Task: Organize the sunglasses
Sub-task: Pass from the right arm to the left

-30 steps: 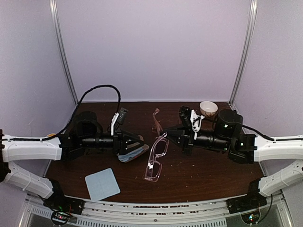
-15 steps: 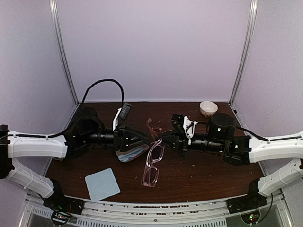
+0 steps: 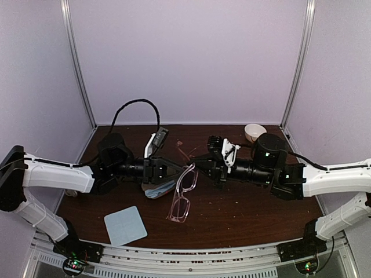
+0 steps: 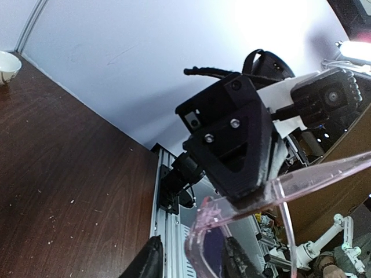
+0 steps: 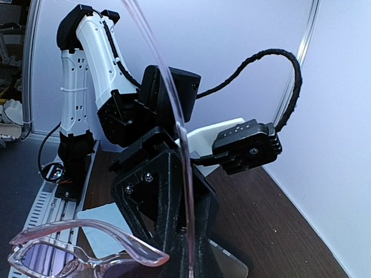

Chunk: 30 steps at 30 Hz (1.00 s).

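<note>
Left end effector (image 3: 174, 171) newly clamped on sunglasses (image 3: 180, 207), right end effector (image 3: 199, 164) clamped as before.

Pale lilac walls (image 3: 185, 58), metal corner rails (image 3: 78, 69), dark wooden table (image 3: 243, 214)

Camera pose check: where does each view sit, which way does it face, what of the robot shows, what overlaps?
Top external: high behind the bases, looking down on the table; both arms, left gripper and right gripper close together mid-table.
Left wrist: low over the table, facing the right gripper; own fingertips at bottom edge.
Right wrist: facing the left gripper and left arm; own fingers hard to make out.
Shared: all three show the sunglasses; top and left wrist show the bowl.
</note>
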{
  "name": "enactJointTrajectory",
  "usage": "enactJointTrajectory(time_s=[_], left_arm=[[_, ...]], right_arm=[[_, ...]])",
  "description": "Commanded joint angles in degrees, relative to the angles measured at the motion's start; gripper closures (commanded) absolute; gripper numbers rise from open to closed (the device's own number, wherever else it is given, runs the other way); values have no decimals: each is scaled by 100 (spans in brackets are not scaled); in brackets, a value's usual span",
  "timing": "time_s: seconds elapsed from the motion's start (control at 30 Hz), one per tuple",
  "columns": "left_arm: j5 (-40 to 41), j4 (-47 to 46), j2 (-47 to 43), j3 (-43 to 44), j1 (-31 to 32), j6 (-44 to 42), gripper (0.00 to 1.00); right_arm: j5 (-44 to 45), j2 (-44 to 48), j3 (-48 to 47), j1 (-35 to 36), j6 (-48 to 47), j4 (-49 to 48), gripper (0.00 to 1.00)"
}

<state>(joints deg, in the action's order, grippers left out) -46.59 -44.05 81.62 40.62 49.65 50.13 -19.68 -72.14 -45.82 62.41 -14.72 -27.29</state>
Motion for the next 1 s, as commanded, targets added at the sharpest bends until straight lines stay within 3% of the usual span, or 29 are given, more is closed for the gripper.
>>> enactJointTrajectory(time_s=[0.0, 0.2, 0.37, 0.5, 0.53, 0.7, 0.87, 0.97], left_arm=[[-399, -1052, 160, 65, -18, 423, 71], [-583, -1460, 343, 78, -23, 732, 80], [-650, -1749, 466, 86, -18, 952, 100], [-608, -1774, 422, 72, -25, 974, 100], [-577, -1767, 401, 57, -21, 964, 100], [-492, -1577, 349, -5, -25, 833, 100], [-387, -992, 250, 26, -39, 450, 100], [-314, -565, 149, 83, -42, 133, 100]], right_arm=[[339, -37, -158, 50, -200, -238, 100], [473, -69, -125, 54, -280, -409, 100], [474, -90, -135, 64, -348, -449, 100], [524, -12, -84, 75, -357, -306, 100], [556, 22, -53, 74, -352, -255, 98], [805, 197, 164, 73, -199, 150, 67], [1132, 583, 603, 61, 31, 697, 60], [1764, 897, 890, 54, 212, 984, 54]])
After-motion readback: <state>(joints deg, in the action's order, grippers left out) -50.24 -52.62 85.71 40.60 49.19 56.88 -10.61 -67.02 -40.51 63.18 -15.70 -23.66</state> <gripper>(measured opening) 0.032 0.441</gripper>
